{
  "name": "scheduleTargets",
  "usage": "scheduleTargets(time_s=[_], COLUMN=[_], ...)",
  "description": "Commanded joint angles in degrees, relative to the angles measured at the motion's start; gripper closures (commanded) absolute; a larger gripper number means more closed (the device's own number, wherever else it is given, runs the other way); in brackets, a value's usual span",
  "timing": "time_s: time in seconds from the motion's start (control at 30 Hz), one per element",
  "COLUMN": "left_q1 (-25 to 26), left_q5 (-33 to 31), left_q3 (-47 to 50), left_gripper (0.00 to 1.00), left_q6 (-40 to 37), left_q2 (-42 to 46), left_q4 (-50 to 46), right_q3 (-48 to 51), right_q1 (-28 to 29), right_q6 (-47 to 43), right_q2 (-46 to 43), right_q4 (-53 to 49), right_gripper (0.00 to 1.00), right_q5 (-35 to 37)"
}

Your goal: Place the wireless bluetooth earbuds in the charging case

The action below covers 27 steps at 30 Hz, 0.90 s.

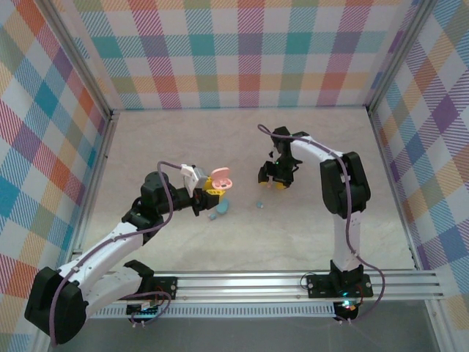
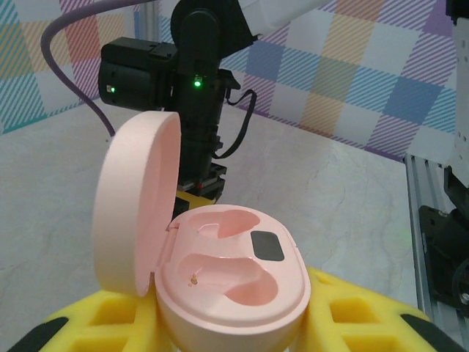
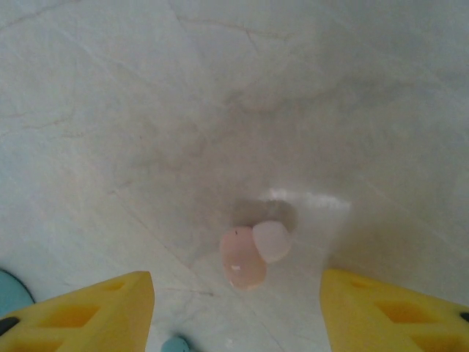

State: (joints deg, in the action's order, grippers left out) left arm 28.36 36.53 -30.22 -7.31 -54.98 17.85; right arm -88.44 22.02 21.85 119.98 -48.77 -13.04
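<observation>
Top view, near edge: both arm bases are mounted on the rail [image 1: 293, 282]. The left gripper [image 1: 207, 196] is placed left of centre and is clamped on the open pink charging case [image 2: 234, 293]. In the left wrist view the case is pinched between the yellow foam pads [image 2: 352, 315]. Its lid [image 2: 135, 198] is hinged up at 9 o'clock of the base, and two moulded wells are exposed.

A blue oval case [image 1: 222, 208] is set on the table [image 1: 146, 147] at 5 o'clock of the pink case, just beside it. A blue earbud [image 1: 258, 204] is seen further right, at 7 o'clock of the right gripper [image 1: 275, 182].

In the right wrist view the right gripper's yellow fingers [image 3: 95, 312] are spread wide and nothing is held. A pink earbud [image 3: 248, 257] is laid on the table between them, touched by neither. The blue earbud is cut off by the bottom edge at 7 o'clock of the pink one, and the blue case is glimpsed at the left edge. Whether a second pink earbud is there cannot be told.

At the far side the table is closed in by plaid walls [image 1: 242, 51].
</observation>
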Motion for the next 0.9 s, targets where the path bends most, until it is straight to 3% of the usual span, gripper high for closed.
scheduleTargets(time_s=[0.0,0.47,0.87], left_q1=[0.2,0.1,0.1], left_q5=[-0.2,-1.4,-1.7], left_q3=[-0.3,-0.2,-0.2], left_gripper=[0.73,0.73,0.73], left_q6=[-1.7,-2.4,-2.5], left_q2=[1.4,4.2,5.8], left_q4=[-1.1,-3.8,-5.5], right_q3=[-4.2,-10.6,-11.6], right_q1=[-0.4,0.7,4.0], right_q6=[-0.6,-8.8,-12.9], right_q2=[2.1,6.1,4.6], right_q4=[-1.2,-3.3,-5.3], right_gripper=[0.38,0.38,0.39], right_q5=[-0.7,-8.0,-7.2])
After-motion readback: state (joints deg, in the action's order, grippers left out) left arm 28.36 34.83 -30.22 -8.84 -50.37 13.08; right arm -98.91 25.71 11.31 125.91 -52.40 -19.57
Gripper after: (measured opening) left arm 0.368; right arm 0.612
